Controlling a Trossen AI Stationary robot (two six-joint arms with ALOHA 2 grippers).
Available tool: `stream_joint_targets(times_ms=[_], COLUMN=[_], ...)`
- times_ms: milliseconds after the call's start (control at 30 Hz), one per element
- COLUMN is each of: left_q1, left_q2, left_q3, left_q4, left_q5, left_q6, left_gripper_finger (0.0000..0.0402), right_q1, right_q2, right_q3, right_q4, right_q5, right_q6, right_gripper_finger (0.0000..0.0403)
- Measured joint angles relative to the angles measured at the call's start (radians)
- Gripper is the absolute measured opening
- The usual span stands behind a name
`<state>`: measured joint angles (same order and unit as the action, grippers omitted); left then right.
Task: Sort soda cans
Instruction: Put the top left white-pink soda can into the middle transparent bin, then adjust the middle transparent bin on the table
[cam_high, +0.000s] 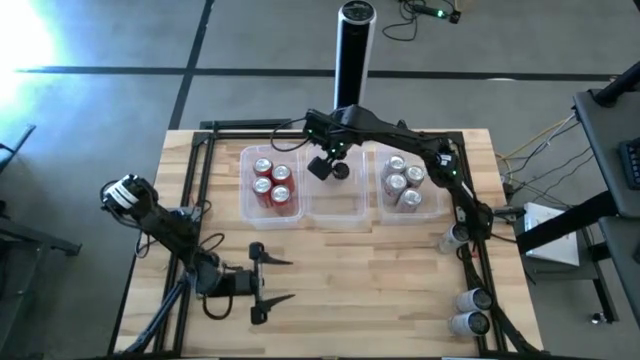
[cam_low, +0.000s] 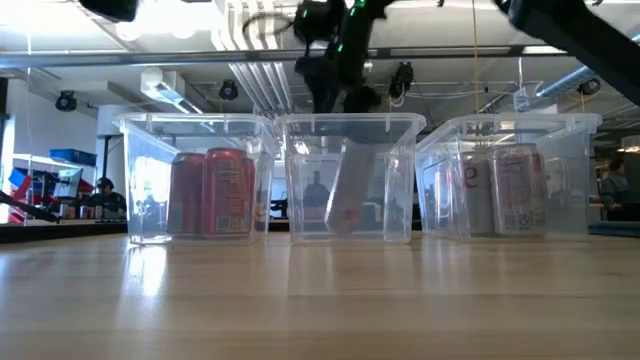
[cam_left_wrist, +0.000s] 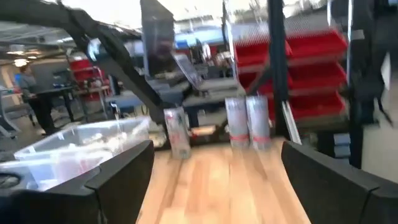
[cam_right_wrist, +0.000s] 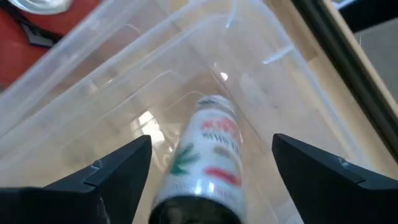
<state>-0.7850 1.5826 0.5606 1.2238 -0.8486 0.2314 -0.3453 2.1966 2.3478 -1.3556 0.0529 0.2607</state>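
The step in hand was judged to be the dropping of a can into the middle tub (cam_high: 335, 208), one of three clear tubs set in a row toward the far edge of the table (cam_high: 330, 290). The right gripper (cam_high: 330, 165) was held above that tub, its fingers (cam_right_wrist: 109, 174) spread wide apart and clamped on nothing; just below them a light-bodied can (cam_right_wrist: 205, 155) was seen tilted inside the tub, leaning rather than upright. Red cans (cam_high: 272, 183) were gathered in the left tub (cam_high: 247, 200), silver-grey cans (cam_high: 404, 180) in the right tub (cam_high: 437, 200). Three unsorted cans (cam_high: 470, 300) were left along the right edge of the table. The next move was judged to call for the right arm to be lifted clear of the tub walls and brought to one of those cans. The left gripper (cam_high: 262, 282) was parked near the front edge, its fingers (cam_left_wrist: 118, 177) wide apart and empty.
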Motion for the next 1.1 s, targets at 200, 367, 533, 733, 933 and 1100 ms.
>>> stream_joint_targets(times_ms=[200, 367, 533, 733, 933, 1100], left_q1=[-0.040, -0.042, -0.041, -0.039, -0.052, -0.062], left_q2=[-0.023, -0.030, -0.030, -0.030, -0.033, -0.033], left_q3=[-0.013, -0.011, -0.007, 0.010, 0.014, -0.027], left_q4=[-0.036, -0.037, -0.037, -0.036, -0.033, -0.037], left_q5=[-0.061, -0.069, -0.069, -0.070, -0.158, -0.241], left_q6=[-0.001, -0.009, -0.007, 0.019, 0.054, 0.042], left_gripper_finger=[0.0337, 0.0337, 0.0337, 0.0337, 0.0337, 0.0337], right_q1=[0.049, 0.138, 0.260, 0.261, 0.217, 0.284], right_q2=[-0.106, -0.189, -0.206, -0.127, -0.059, -0.082], right_q3=[0.000, 0.000, -0.009, -0.046, -0.098, -0.110], right_q4=[-0.051, -0.118, -0.148, -0.157, -0.169, -0.184], right_q5=[0.063, 0.136, 0.134, 0.131, 0.075, 0.095], right_q6=[0.011, 0.046, 0.115, 0.361, 0.365, 0.211], right_gripper_finger=[0.0348, 0.0340, 0.0326, 0.0312, 0.0309, 0.0313])
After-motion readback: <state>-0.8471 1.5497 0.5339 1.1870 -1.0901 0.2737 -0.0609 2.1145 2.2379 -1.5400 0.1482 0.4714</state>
